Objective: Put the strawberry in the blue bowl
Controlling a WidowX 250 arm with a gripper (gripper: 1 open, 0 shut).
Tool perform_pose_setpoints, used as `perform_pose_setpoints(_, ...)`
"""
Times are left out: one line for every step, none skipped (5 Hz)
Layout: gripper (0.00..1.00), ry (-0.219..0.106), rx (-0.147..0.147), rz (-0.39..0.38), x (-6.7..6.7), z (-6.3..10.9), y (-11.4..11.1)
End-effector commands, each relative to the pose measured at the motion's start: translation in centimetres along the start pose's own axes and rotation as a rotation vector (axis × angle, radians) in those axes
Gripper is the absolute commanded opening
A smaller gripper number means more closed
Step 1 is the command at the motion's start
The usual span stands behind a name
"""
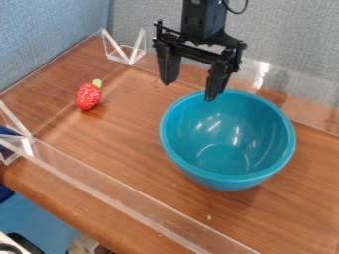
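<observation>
Currently small red strawberry with green top (pixel 89 95) lies on wooden table (pixel 119 139), well left of black claw (pixel 191 83); claw spread, empty, above glossy teal-blue bowl's (pixel 227 139) far rim.

A polished brown wooden table (pixel 119 139), fenced along its edges by low clear plastic walls (pixel 93 179), carries two objects. The strawberry (pixel 89 95), red with a green leafy top, lies on the wood toward the left. The blue bowl (pixel 227 144), glossy and deep, stands upright well apart from it at the right.
</observation>
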State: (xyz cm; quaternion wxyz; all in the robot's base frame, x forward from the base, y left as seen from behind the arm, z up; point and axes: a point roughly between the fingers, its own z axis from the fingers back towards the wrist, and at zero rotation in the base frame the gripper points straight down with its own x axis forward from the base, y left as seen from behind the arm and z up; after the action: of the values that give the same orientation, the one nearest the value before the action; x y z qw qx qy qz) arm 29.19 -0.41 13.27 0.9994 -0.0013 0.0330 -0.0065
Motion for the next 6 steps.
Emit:
perform_pose_setpoints(1.00, 0.014, -0.005, 0.006, 0.0, -0.6, 0.2)
perform_pose_setpoints(1.00, 0.021, -0.014, 0.043, 0.1, -1.0, 1.7)
perform_pose_setpoints(1.00, 0.021, -0.029, 0.092, 0.0, -1.2, 3.7)
perform_pose_setpoints(1.00, 0.018, -0.035, 0.152, 0.1, -1.3, 6.6)
perform_pose_setpoints(1.00, 0.013, -0.037, 0.217, 0.0, -1.4, 9.8)
perform_pose_setpoints(1.00, 0.006, -0.031, 0.284, 0.0, -1.8, 13.1)
